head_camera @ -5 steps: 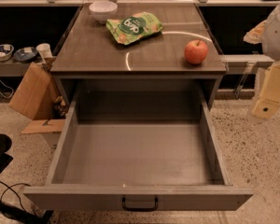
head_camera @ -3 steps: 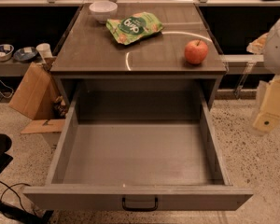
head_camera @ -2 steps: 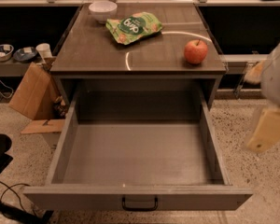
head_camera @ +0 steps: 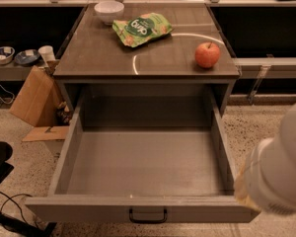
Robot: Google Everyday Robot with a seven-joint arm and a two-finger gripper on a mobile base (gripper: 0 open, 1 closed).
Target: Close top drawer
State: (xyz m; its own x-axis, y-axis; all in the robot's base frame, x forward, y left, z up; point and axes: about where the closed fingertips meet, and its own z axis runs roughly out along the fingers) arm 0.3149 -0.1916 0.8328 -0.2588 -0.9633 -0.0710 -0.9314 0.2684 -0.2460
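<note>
The top drawer (head_camera: pixel 145 209) is a wide, deep grey metal drawer pulled fully out of the cabinet, and its inside is bare. Its small black bar handle (head_camera: pixel 148 216) sits mid-front at the bottom of the view. My gripper (head_camera: pixel 243 187) shows as a pale blurred shape at the lower right, right at the drawer's front right corner. The white arm (head_camera: pixel 281 167) behind it fills the lower right corner and hides part of that corner.
On the cabinet top (head_camera: pixel 98 53) lie a red apple (head_camera: pixel 207 55), a green snack bag (head_camera: pixel 140 28) and a white bowl (head_camera: pixel 109 10). A cardboard box (head_camera: pixel 34 100) leans to the left of the cabinet. Cables (head_camera: pixel 10 211) lie on the floor at lower left.
My arm has moved down and towards the camera, from beside the cabinet's right side to the drawer's front right corner. The drawer has stayed fully open.
</note>
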